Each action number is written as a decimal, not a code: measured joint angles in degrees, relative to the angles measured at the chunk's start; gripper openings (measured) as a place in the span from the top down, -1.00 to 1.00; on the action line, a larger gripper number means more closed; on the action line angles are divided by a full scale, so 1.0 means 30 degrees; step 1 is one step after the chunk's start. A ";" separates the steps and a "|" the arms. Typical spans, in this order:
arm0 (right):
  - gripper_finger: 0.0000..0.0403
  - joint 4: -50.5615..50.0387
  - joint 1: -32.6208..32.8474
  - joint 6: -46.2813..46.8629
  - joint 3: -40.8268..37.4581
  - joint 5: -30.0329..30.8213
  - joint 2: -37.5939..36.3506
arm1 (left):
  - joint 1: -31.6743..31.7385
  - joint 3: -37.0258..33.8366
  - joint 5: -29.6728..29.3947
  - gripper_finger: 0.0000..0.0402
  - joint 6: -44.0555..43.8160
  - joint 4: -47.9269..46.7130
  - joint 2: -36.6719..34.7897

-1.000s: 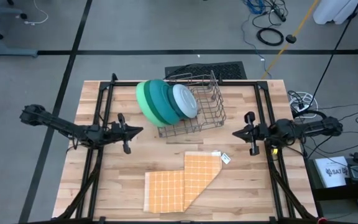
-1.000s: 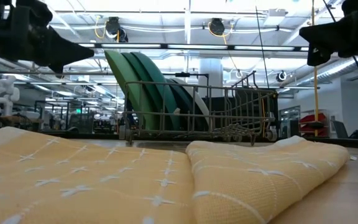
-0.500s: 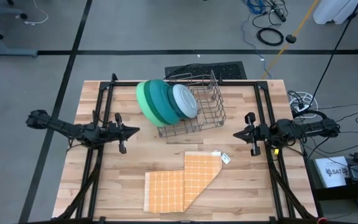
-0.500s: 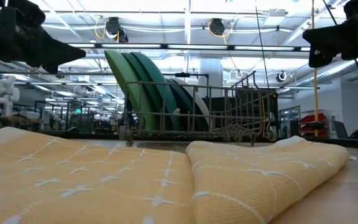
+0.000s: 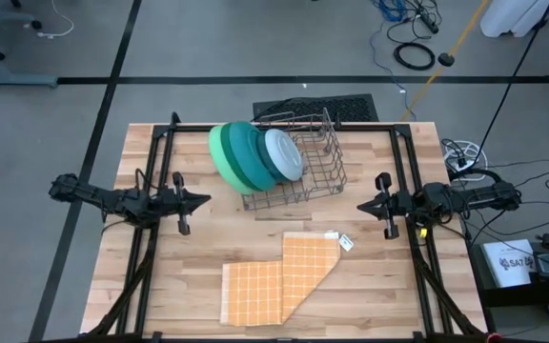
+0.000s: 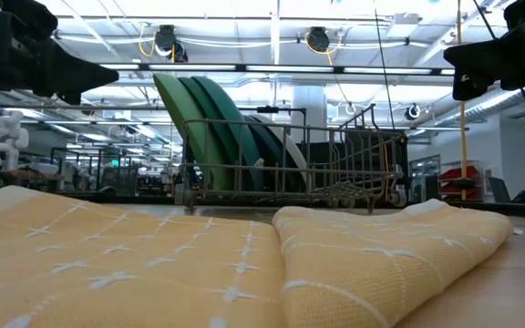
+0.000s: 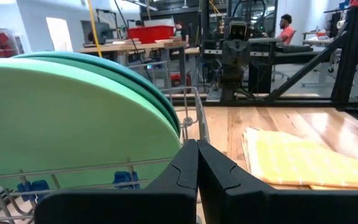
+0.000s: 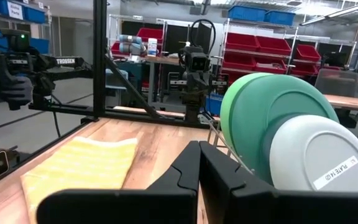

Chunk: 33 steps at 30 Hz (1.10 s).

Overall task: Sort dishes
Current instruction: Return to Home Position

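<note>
Several round plates stand on edge in the grey wire rack (image 5: 315,167) at the table's far middle. They lean toward the left: a light green one (image 5: 219,152) outermost, green and teal ones (image 5: 246,152) behind it, and a pale blue one (image 5: 282,155) innermost. My left gripper (image 5: 206,200) is shut and empty, left of the rack and near the light green plate (image 7: 73,124). My right gripper (image 5: 360,204) is shut and empty, right of the rack and pointing at it. The right wrist view shows the pale plate (image 8: 319,162) in front of a green one (image 8: 260,112).
An orange checked cloth (image 5: 276,278), partly folded, lies near the table's front middle, with a small white tag (image 5: 346,243) at its right corner. Black frame rails (image 5: 152,171) run along both sides of the table. Bare wood lies between the rack and the cloth.
My left gripper has drawn back a little toward the table's left edge, away from the rack, staying shut. The plates and the rack have not moved.
</note>
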 joint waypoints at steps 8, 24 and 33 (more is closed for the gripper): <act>1.00 -0.0218 -0.0002 -0.0123 -0.0002 -0.0488 0.0000 | 0.0000 -0.0002 0.0153 0.98 -0.0059 -0.0033 0.0128; 1.00 -0.0552 -0.0004 -0.0095 -0.0009 -0.0490 0.0000 | 0.0000 -0.0007 0.1220 0.98 -0.2497 -0.0128 0.1524; 1.00 -0.0366 0.0000 -0.0181 -0.0009 -0.1392 0.0007 | 0.0001 -0.0015 0.2187 0.98 -0.2730 -0.0212 0.2044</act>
